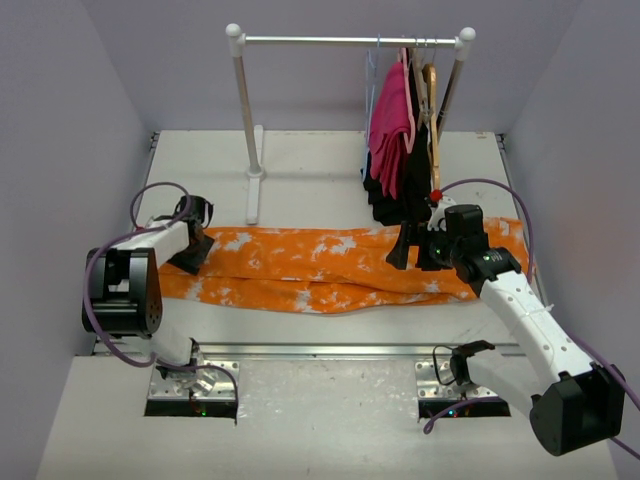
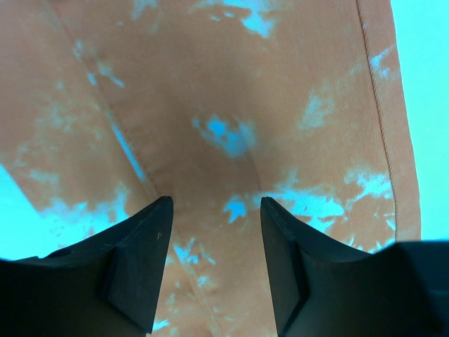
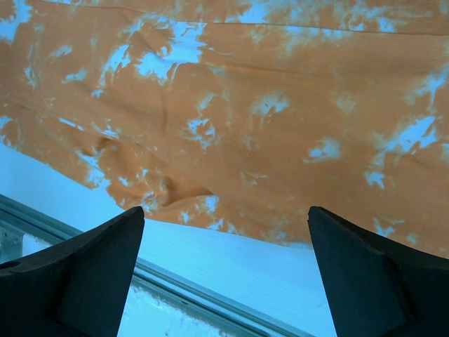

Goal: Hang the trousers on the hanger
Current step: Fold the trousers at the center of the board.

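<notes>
The orange trousers with white blotches lie flat across the table, stretched left to right. My left gripper is down on their left end. In the left wrist view the left gripper has its jaws partly apart, and the cloth beneath and between them is slightly creased. My right gripper hovers over the right part of the trousers, wide open. In the right wrist view the right gripper frames the cloth's near edge and bare table. The thin blue-grey wire hanger hangs on the rail.
A white clothes rack stands at the back, its left post close to the trousers. A pink garment, black clothing and a wooden hanger hang at its right end. A metal rail edges the table's near side.
</notes>
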Controlling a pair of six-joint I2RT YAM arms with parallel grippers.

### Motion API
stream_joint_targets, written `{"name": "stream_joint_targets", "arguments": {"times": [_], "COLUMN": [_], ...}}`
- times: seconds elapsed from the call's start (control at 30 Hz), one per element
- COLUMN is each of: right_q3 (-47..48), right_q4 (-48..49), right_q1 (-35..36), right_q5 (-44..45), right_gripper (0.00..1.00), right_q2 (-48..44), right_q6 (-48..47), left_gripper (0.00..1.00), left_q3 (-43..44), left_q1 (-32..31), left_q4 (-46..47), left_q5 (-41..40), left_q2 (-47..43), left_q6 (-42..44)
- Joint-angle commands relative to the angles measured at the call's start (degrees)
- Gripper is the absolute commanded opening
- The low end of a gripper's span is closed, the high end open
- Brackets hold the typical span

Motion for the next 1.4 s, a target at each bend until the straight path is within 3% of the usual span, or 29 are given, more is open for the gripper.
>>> {"name": "stream_joint_targets", "arguments": {"times": [0.0,0.4,0.73,0.83,1.03,1.2,1.37], "right_q3": [-0.3,-0.5,-0.5,-0.5,-0.5,-0.5,-0.4], "right_q4": [2.1,2.2,2.2,2.2,2.3,2.3,2.3], "right_q1": [0.2,0.2,0.2,0.2,0.2,0.2,0.2], "right_q5": [-0.5,-0.5,-0.3,-0.3,-0.1,0.0,0.0], "right_gripper": [0.99,0.99,0.99,0.99,0.99,0.99,0.99], "right_q2": [-0.9,-1.0,-0.8,-1.0,-1.1,-1.0,-0.7], "right_q6": [-0.7,-0.7,-0.7,-0.6,-0.7,-0.6,-0.7], "left_gripper": [0.51,0.49,0.40,0.36,0.02,0.00,0.00], "left_q3": [-0.1,-0.4,-0.2,-0.2,-0.2,-0.2,1.7], "left_q1": [-0.7,-0.6,-0.6,-0.7,-0.7,-0.6,-0.6], "left_q4": [-3.1,-2.0,-1.5,-1.5,-0.6,-1.2,-6.0], "left_q5": [-1.9,-1.6,-3.0,-3.4,-2.7,-2.9,-6.8], "left_q2": [-4.3,1.4,0.0,-0.4,0.9,-1.4,-10.1], "left_q6": [-1.9,-2.6,-2.5,-2.5,-1.9,-0.9,-0.3]}}
